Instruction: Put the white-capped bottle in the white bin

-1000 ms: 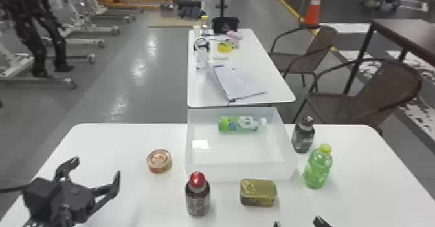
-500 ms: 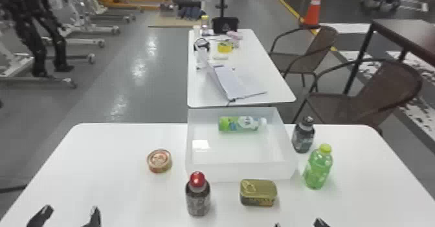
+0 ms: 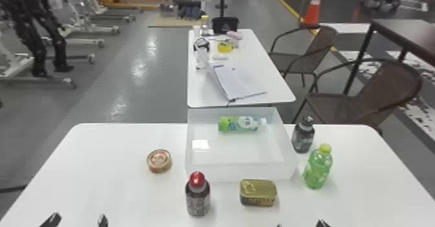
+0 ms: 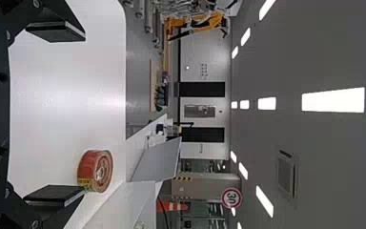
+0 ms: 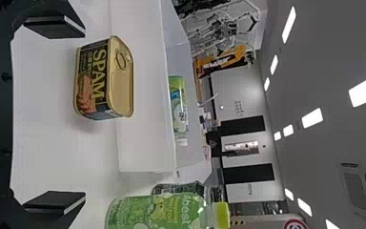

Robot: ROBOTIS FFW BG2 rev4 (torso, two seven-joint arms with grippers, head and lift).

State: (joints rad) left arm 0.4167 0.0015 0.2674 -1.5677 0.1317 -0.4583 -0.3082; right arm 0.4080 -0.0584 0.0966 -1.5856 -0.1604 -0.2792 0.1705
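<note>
"So, where's the white-capped bottle (image 3: 239, 124)?"

"Lying on its side inside the white bin (image 3: 239, 172), near the far wall, cap towards the right."

"And the left gripper (image 3: 79, 221)?"

"Low in the head view, jaws spread wide; that round tin (image 3: 159, 160) sits farther up the white table (image 3: 106, 184)."

"How about the right gripper (image 3: 301, 225)?"

"Wide open too, if you ask me. The gold can (image 3: 258, 192) sits just this side of the bin, and the red-capped bottle (image 3: 198, 195) stands left of it."

"Those two on the bin's right?"

"A dark bottle (image 3: 303, 135) and a green bottle (image 3: 317, 168), both upright."
</note>
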